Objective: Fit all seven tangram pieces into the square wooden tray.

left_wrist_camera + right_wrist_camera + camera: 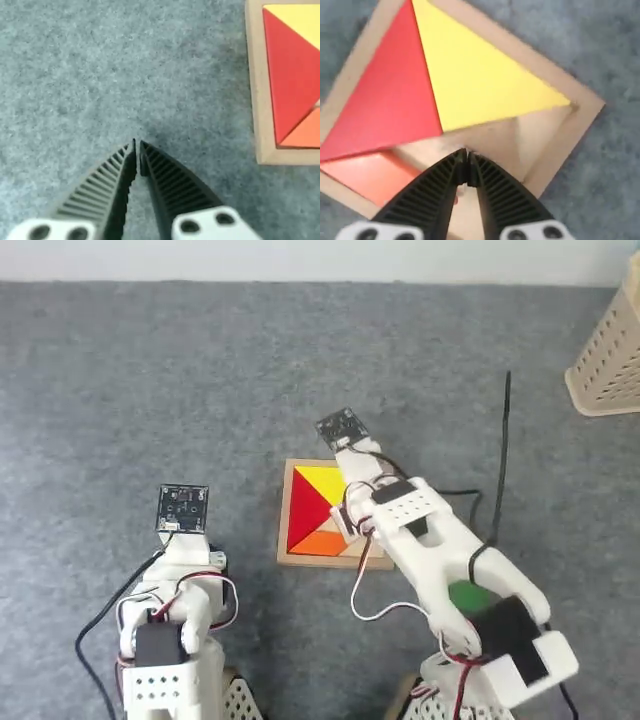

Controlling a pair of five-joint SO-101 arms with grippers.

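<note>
The right gripper (466, 154), clenched, hangs over bare wood in the one square wooden tray (587, 107). The tray holds three pieces: red triangle (385, 110), yellow triangle (475, 80) and orange piece (365, 172). The left gripper (136, 146), also clenched, is at the tray's 9 o'clock over the grey carpet (150, 370). One basket (610, 350) stands at 2 o'clock.

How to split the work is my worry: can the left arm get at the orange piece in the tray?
Probably yes: only bare carpet separates the left gripper from the tray, whose near corner holds the orange piece. The right gripper above may crowd it.
</note>
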